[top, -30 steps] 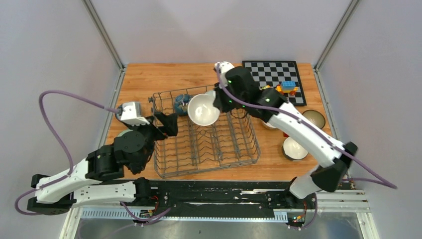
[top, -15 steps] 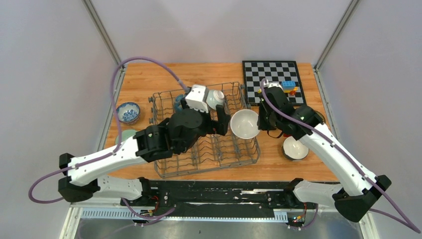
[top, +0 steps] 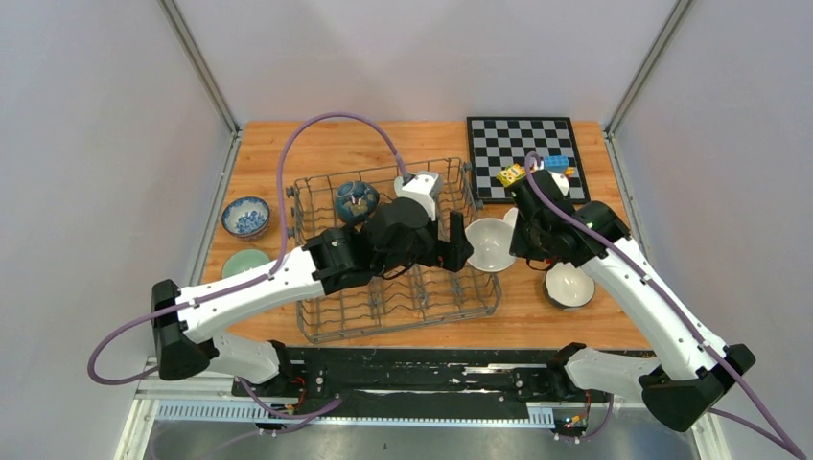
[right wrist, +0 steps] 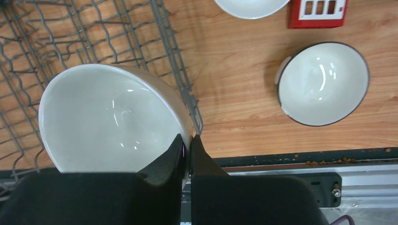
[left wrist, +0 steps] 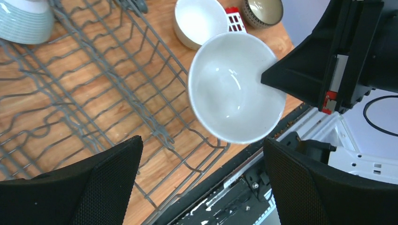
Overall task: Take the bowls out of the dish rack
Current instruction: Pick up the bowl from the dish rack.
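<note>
The right gripper (right wrist: 187,143) has its two fingers pressed together on the rim of a white bowl (right wrist: 112,122). It is pinching it. The bowl hangs tipped on its side over the right end of the dish rack (top: 383,297), right at the wire wall.

The left gripper (left wrist: 202,143) is spread wide. It points at the same white bowl. In the left wrist view, the bowl sits in front of the gap between the two black fingers (left wrist: 108,187), and neither finger touches it.

Just to the right, a dark-rimmed bowl (top: 569,285) sits on the wooden table (top: 288,149), outside the rack. A green bowl (top: 242,262) and a blue-and-white bowl (top: 246,216) sit on the table on the left side, well apart from both grippers.

Farther back, a dark blue patterned dish (top: 355,199) stands in the far left part of the rack. Behind it all, in the far right corner, lies a chessboard (top: 518,144) with toy blocks (top: 554,163) on it.
</note>
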Robot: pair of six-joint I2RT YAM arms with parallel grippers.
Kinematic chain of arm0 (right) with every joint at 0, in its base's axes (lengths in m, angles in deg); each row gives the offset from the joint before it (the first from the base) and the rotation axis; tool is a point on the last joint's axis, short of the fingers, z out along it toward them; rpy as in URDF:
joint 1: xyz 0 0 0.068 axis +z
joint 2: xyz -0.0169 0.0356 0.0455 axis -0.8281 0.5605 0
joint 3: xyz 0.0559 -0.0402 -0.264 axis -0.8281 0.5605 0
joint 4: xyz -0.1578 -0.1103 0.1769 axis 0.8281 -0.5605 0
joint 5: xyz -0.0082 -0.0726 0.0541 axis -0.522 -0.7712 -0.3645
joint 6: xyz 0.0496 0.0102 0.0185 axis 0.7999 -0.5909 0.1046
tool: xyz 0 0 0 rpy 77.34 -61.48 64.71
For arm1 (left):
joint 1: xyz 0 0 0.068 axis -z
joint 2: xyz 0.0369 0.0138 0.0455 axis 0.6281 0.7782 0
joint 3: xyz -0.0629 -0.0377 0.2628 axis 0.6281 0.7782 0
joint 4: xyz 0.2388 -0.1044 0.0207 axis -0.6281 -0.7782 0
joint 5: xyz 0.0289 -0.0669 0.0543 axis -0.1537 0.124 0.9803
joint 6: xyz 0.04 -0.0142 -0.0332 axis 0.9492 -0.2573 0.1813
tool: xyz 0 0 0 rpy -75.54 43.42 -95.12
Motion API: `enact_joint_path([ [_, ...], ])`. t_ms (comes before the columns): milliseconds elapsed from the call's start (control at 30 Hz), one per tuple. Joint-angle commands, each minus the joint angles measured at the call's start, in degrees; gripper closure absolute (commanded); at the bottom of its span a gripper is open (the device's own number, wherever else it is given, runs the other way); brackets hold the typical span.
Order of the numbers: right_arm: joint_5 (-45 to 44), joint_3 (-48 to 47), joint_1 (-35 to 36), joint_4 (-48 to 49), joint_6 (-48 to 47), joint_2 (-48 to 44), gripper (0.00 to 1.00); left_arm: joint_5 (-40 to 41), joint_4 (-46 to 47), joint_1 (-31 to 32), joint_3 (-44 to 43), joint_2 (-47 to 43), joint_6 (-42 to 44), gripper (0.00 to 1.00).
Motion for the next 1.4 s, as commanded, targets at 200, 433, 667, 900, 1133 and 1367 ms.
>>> enact_joint_path([
  [200,8.4,0.4,-0.4,0.8,0.9,-1.9,1.00,-4.1,-5.8,-1.2,-11.2,13.7,0.9,0.20],
  [433,7.4,0.4,-0.4,0.8,-0.3,-2.5,1.00,-1.9,-7.4,-2.7,-11.3,15.6,0.3,0.45],
  [667,4.6,0.8,0.2,1.0,-1.6,-2.0,1.00,-1.3,-8.0,-2.7,-11.2,16.0,0.6,0.66],
  [900,4.1,1.2,0.9,1.8,-1.8,-1.4,1.00,-5.2,-6.8,-2.7,-11.7,17.4,0.7,0.99],
  [1133,4.2,2.3,0.8,4.9,-9.7,-0.7,0.74,-7.3,-5.5,-2.7,-11.2,17.1,-0.1,1.00],
  [1367,5.7,4.5,0.8,6.5,-16.9,0.8,0.60,-5.3,-6.2,-2.8,-11.3,16.3,-0.7,1.00],
])
